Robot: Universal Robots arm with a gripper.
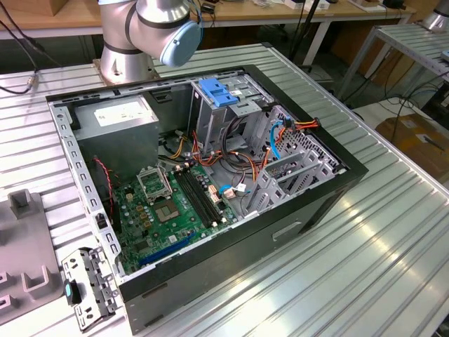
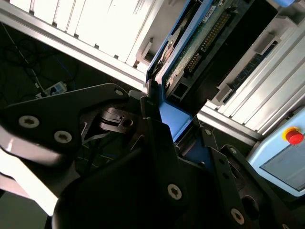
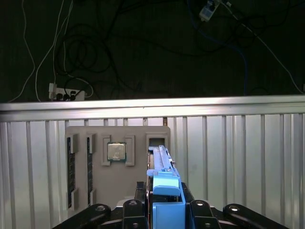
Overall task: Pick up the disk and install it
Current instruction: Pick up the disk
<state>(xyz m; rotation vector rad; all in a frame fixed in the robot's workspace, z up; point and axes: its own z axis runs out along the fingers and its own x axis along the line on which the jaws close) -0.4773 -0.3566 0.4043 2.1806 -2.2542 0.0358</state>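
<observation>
Gripping the disk point(image 3: 165, 185) edge-on, claw point(image 3: 165, 208) closed on it, long axis seemingly pointing straight outward

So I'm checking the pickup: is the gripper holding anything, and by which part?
The gripper holds the disk, clamped on the blue plastic carrier at one end.

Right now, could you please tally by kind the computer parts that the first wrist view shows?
Disk, held in the gripper: 1
Processor chip on the grey tray: 1
Memory sticks on that tray: 2
Total: 4
</observation>
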